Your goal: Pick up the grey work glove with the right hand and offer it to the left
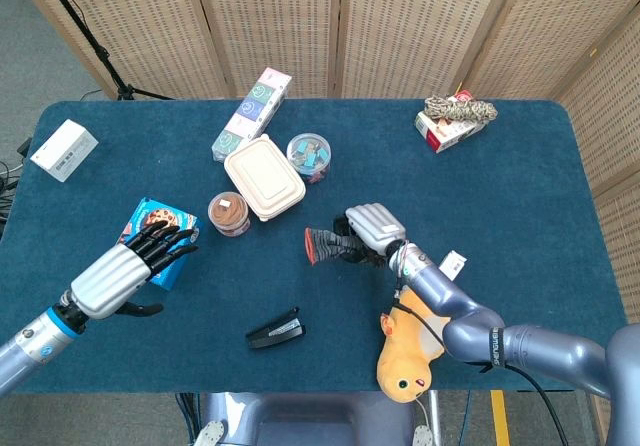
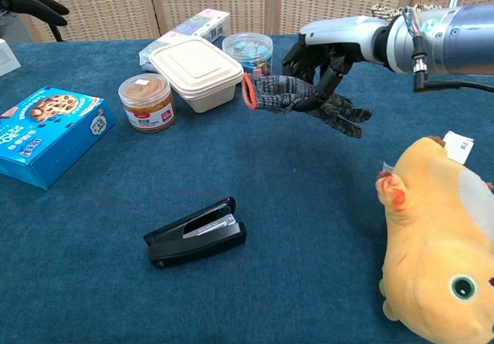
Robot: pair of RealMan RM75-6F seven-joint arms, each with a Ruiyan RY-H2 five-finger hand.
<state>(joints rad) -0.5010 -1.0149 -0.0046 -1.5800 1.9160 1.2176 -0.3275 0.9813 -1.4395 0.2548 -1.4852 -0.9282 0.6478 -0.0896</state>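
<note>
The grey work glove [image 1: 333,247] [image 2: 297,100] has an orange cuff and hangs in the air above the table's middle. My right hand [image 1: 373,228] [image 2: 328,47] grips it from above, cuff pointing left and its fingers drooping to the right. My left hand [image 1: 130,269] is raised over the table's left side, above the blue cookie box [image 1: 155,242], open with its fingers spread toward the glove. In the chest view only the left hand's dark fingertips [image 2: 29,3] show at the top left corner. A wide gap separates the two hands.
A black stapler [image 1: 276,329] [image 2: 196,232] lies front centre. A yellow plush toy [image 1: 413,346] [image 2: 440,247] sits under my right forearm. A beige lunch box [image 1: 264,176], brown jar [image 1: 229,214] and clear tub [image 1: 310,156] stand behind the glove. A rope-topped box [image 1: 453,120] is far right.
</note>
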